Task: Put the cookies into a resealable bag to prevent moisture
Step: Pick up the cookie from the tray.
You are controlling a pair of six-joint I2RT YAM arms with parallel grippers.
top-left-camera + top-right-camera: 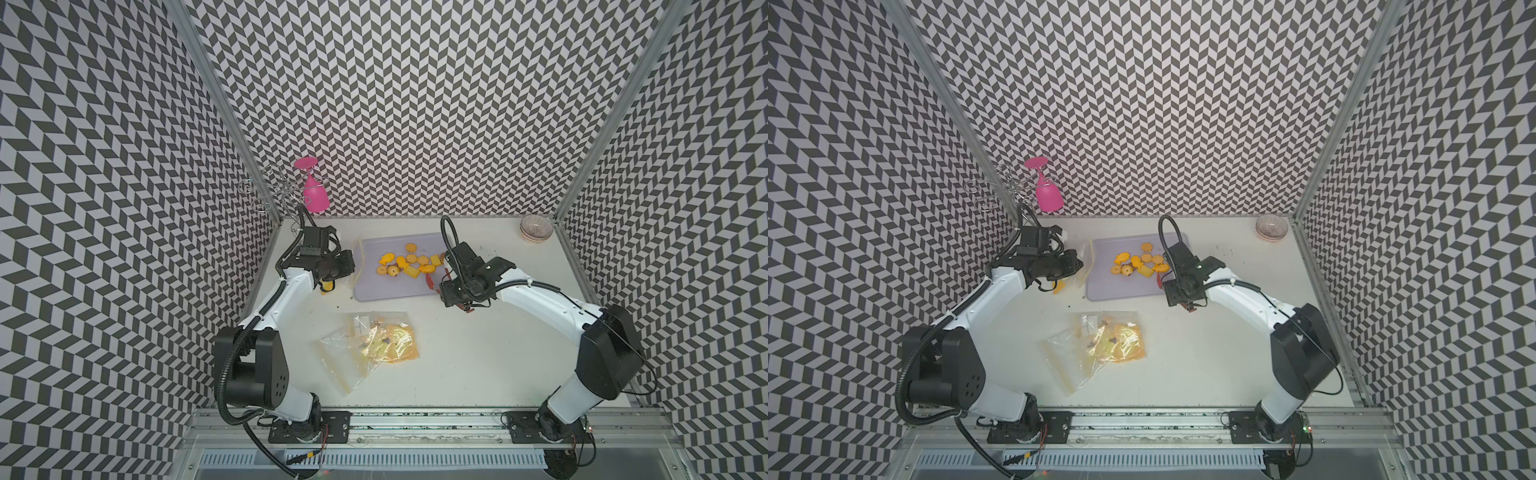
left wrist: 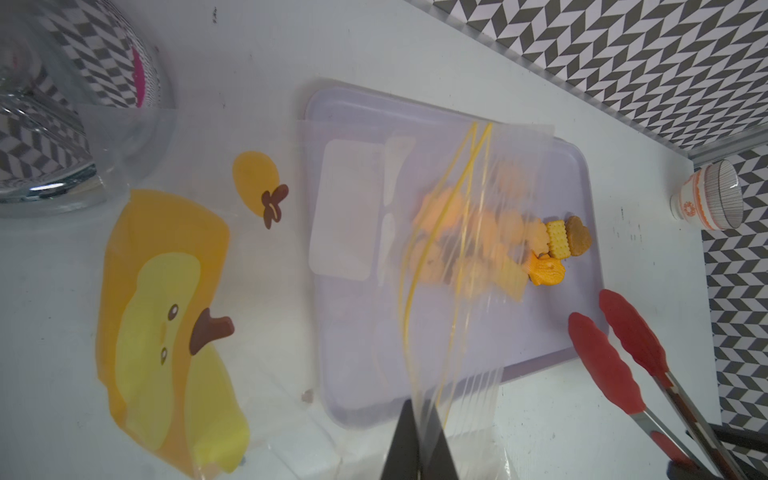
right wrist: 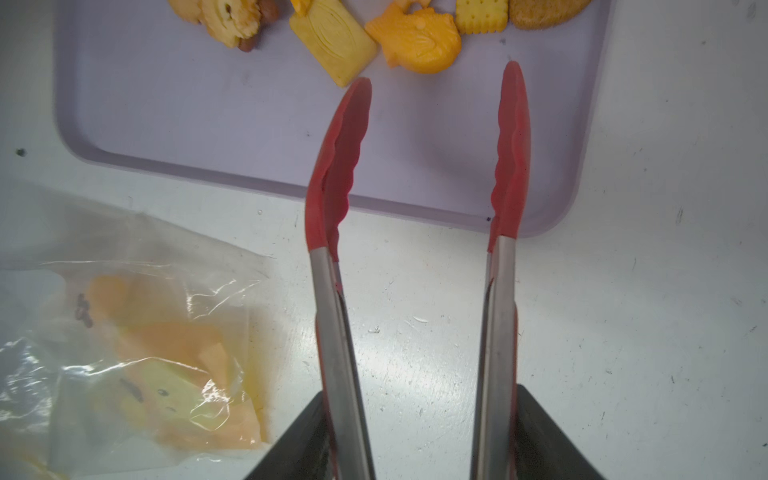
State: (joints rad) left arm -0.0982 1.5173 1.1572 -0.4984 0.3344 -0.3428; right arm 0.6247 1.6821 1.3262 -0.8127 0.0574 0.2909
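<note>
Several yellow-orange cookies (image 1: pixel 409 264) (image 1: pixel 1142 266) (image 3: pixel 415 39) lie clustered on a lavender tray (image 1: pixel 386 291) (image 1: pixel 1117 289) (image 3: pixel 208 124). At the tray's left edge my left gripper (image 2: pixel 420 409) is shut on a clear resealable bag (image 2: pixel 166 311) (image 1: pixel 358 257) with a yellow duck print and yellow zipper lines. The bag hangs between the left wrist camera and most cookies; the fish, cracker and brown heart (image 2: pixel 552 245) show past it. My right gripper (image 3: pixel 419 390) holds red-tipped steel tongs (image 3: pixel 340 166) (image 1: pixel 429 283) (image 2: pixel 611 365). The tong tips stand apart over the tray's right front corner, just short of the fish cookie.
More crumpled duck-print bags (image 1: pixel 374 345) (image 1: pixel 1104 345) (image 3: pixel 145 353) lie on the white table in front of the tray. A pink goblet (image 1: pixel 316 195) hangs upside down on a wire rack at the back left. Stacked small bowls (image 1: pixel 536 228) (image 2: pixel 710 195) sit in the back right corner.
</note>
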